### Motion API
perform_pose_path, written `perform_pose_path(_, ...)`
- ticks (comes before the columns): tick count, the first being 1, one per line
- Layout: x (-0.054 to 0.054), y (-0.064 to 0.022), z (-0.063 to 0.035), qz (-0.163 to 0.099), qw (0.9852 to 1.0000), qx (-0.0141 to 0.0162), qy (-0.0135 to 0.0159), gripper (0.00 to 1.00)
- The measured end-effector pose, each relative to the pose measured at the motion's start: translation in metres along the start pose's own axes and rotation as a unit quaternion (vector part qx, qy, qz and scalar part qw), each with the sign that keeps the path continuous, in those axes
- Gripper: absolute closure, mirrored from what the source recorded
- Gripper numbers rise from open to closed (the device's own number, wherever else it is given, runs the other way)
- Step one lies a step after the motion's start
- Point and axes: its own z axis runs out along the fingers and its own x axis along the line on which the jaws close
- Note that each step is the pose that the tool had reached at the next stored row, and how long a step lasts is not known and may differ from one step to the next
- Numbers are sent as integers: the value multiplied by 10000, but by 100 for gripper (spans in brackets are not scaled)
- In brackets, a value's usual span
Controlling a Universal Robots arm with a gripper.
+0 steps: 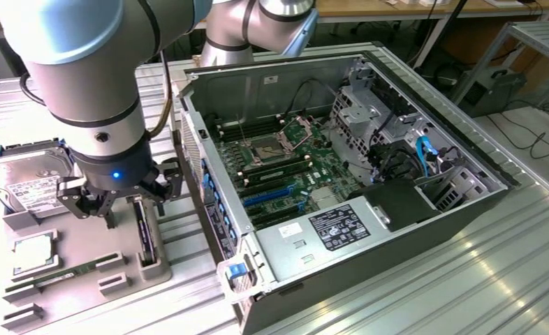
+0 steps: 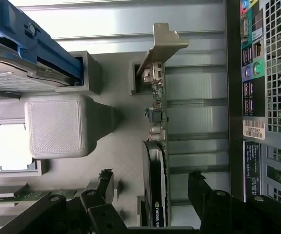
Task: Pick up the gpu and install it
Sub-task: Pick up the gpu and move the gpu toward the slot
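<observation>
Gpu (image 2: 157, 168): stands on its long edge in a slot of the grey parts holder (image 1: 88, 286), black shroud on one face, green board on the other.
Bracket (image 2: 162, 46): silver, at the card's end farthest from the exterior camera, seated in a notch of the holder.
Gripper (image 1: 133, 213): directly above the card, one black finger (image 2: 199, 187) on each side of it.
Jaws: spread wide; a gap shows between each finger and the card, so nothing is gripped.
Task status: card not lifted, not installed.
Holder, other contents: hard drive (image 1: 23, 183) with a blue carrier, processor chip (image 1: 32, 252) lying flat, memory stick (image 1: 62, 273) on edge, raised grey block (image 2: 57, 127) just beside the gpu slot.
Computer case (image 1: 414, 230): lies on its side, just beside the holder at the exterior view's right, side panel off.
Motherboard (image 1: 284, 164): exposed inside the case, blue expansion slots (image 1: 269, 195) near the rear wall.
Case rear panel (image 2: 270, 73): perforated grille and ports, facing the holder.
Surface: ribbed metal table (image 1: 498, 279) under holder and case.
</observation>
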Motion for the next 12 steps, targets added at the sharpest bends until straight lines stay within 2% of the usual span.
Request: perform_pose_path(12, 0, -6, 159, -43, 10000, 2, 7, 28)
